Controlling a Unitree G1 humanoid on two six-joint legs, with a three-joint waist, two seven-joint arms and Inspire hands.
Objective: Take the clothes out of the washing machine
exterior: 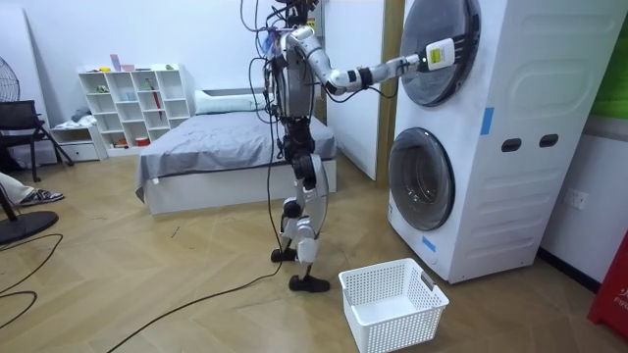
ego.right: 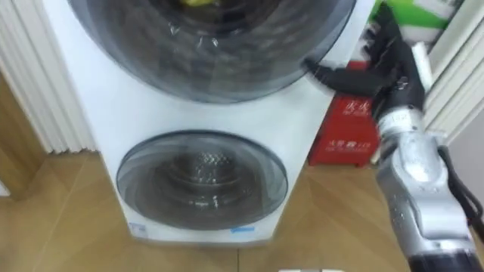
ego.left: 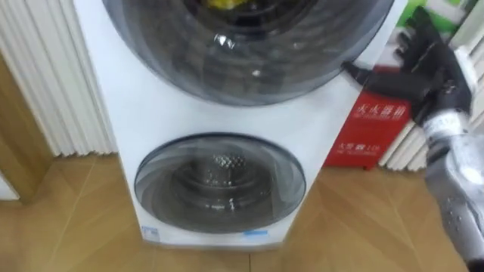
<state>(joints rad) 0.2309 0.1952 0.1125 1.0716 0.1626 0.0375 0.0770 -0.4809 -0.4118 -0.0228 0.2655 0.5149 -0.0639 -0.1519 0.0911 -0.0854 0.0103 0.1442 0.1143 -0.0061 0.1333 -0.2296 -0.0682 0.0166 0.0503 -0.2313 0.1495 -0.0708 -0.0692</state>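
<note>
The white washer (ego.left: 128, 98) fills the frame's middle, its upper door (ego.left: 249, 60) above its lower door (ego.left: 219, 181); a yellow cloth (ego.left: 219, 4) shows in the upper drum at the top edge; the right robot hand (ego.left: 429, 69), upper right, is spread wide, thumb on the upper door's rim; a red box (ego.left: 374, 125) stands right of the washer. In the room view, a white basket (exterior: 378, 328) sits on the wood floor (exterior: 147, 265) at lower centre; a bed (exterior: 216, 147) and a shelf (exterior: 137, 98) stand at the left.

upper door (ego.left: 249, 53) above lower door (ego.left: 219, 181) on washing machine (ego.left: 151, 106) | box (ego.left: 370, 128) on floor (ego.left: 363, 219) right of machine | laundry basket (exterior: 392, 324) on floor before machine | bed (exterior: 226, 147) behind robot
</note>
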